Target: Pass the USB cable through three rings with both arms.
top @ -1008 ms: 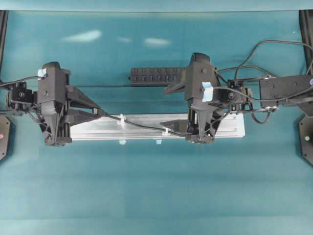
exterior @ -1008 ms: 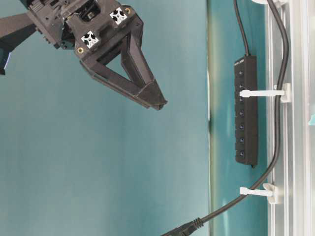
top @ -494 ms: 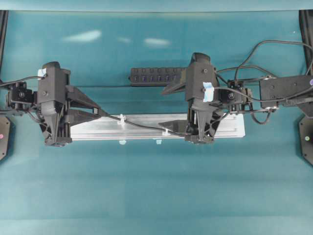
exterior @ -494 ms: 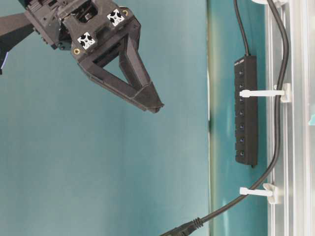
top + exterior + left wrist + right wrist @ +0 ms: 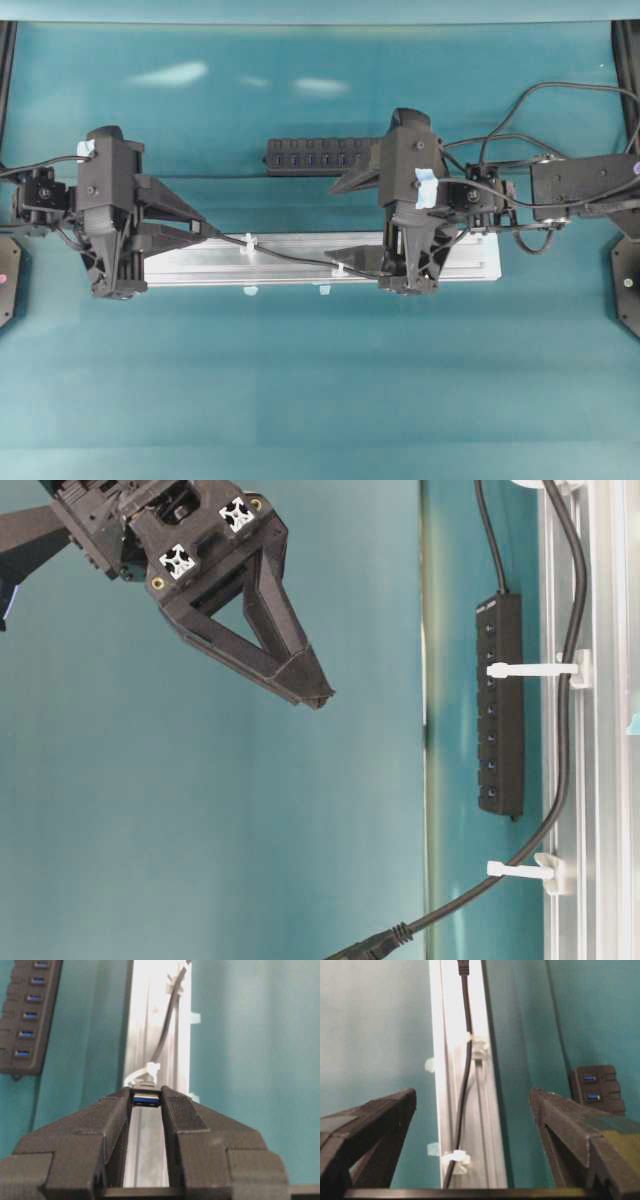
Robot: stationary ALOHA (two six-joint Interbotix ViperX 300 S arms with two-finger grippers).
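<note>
While the left claw (image 5: 146,1102) stays over the left end of the long silver aluminium rail (image 5: 300,258), its two black wedge-shaped fingers (image 5: 112,1120) are clamped on the small dark USB plug (image 5: 146,1098), whose blue-tongued face shows between the tips in the left wrist view. From that plug the thin black flexible USB cable (image 5: 290,259) runs along the top of the rail, through a tiny whitish translucent plastic ring (image 5: 248,243) near the rail's left end and through a second such ring (image 5: 342,269) toward the rail's middle. The third ring cannot be made out. The right claw (image 5: 472,1097) hangs over the right part of the rail with its fingers (image 5: 385,1110) spread wide apart and nothing between them; in the right wrist view the cable lies on the rail below the gap. A black rectangular multi-port hub (image 5: 320,156) lies on the teal tabletop (image 5: 320,380) just behind the rail, and two pale blue tape tabs (image 5: 250,291) stick out from the rail's front edge
</note>
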